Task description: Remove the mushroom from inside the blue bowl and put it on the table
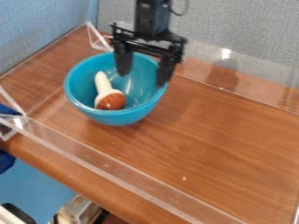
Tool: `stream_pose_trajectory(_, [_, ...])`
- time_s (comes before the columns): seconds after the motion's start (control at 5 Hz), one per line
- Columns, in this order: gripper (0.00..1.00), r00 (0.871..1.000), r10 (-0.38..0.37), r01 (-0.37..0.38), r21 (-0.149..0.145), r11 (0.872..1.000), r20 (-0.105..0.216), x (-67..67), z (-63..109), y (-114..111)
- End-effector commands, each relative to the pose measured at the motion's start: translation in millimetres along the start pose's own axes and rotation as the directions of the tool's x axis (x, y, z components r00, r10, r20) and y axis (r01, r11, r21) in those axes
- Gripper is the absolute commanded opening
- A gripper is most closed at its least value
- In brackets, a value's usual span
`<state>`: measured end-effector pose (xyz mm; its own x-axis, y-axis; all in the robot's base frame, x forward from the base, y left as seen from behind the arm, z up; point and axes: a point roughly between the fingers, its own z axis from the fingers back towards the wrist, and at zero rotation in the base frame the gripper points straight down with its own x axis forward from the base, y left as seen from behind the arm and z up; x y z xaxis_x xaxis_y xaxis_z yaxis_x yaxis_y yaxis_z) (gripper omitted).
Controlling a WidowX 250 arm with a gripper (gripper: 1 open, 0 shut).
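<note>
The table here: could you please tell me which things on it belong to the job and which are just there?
Part of the job:
- mushroom, lying in the bowl
- blue bowl
- table
- claw, open, over the bowl

Just there:
- clear walls around the table
- blue backdrop

Turquoise bowl (117, 90), reddish-brown-capped cream mushroom (107, 94), seemingly grained brown table (211, 131)

Laboratory test cell: wooden table (222, 122) enclosed by low clear acrylic walls (140, 162), blue fabric partition (47, 26) behind.
</note>
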<state>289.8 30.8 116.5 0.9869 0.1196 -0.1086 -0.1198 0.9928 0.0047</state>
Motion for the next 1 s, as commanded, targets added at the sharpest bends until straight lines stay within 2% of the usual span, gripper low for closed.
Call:
stream_pose_trajectory(0.0, [1.00,0.997,0.073,-0.073,0.008,0.997,0.035,0.9,4.9,28.5])
stream_pose_trajectory(0.2, [1.00,0.992,0.124,-0.125,0.022,0.992,0.034,2.4,-2.1,50.5])
stream_pose_trajectory(0.4, [1.00,0.989,0.142,-0.144,0.045,0.989,0.036,7.2,-10.9,59.0])
stream_pose_trajectory(0.8, [1.00,0.989,0.147,-0.148,0.065,0.987,0.025,17.6,-25.7,55.6])
